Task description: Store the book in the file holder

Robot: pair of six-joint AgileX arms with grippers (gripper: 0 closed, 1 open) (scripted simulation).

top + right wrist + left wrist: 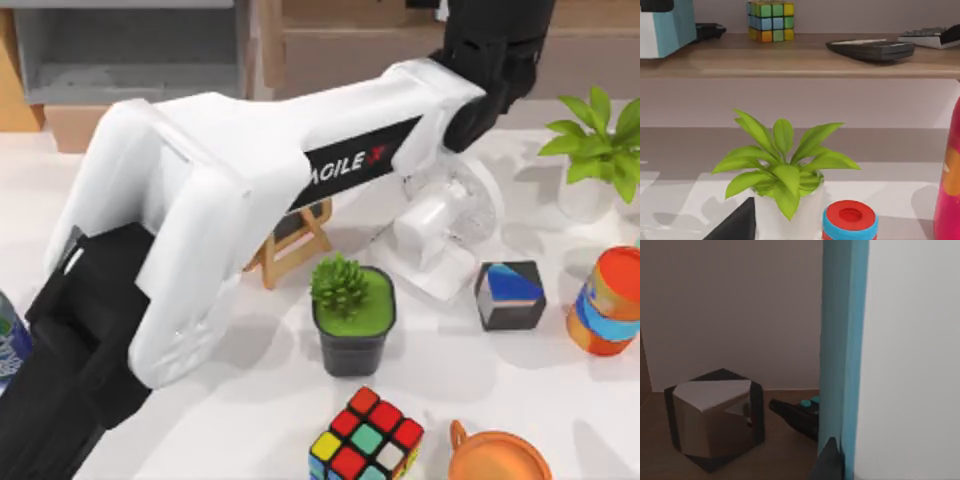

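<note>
Light-blue book upright in left hand — above shelf.

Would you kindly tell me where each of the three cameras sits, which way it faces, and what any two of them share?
Top view: above the table, looking down; my left arm reaches toward the shelf beside the file holder.
Left wrist view: on my left wrist, facing the wall, close against the book; a dark fingertip shows.
Right wrist view: on my right wrist, looking level at the shelf past a leafy plant.
Shared: that plant and the striped can.
</note>
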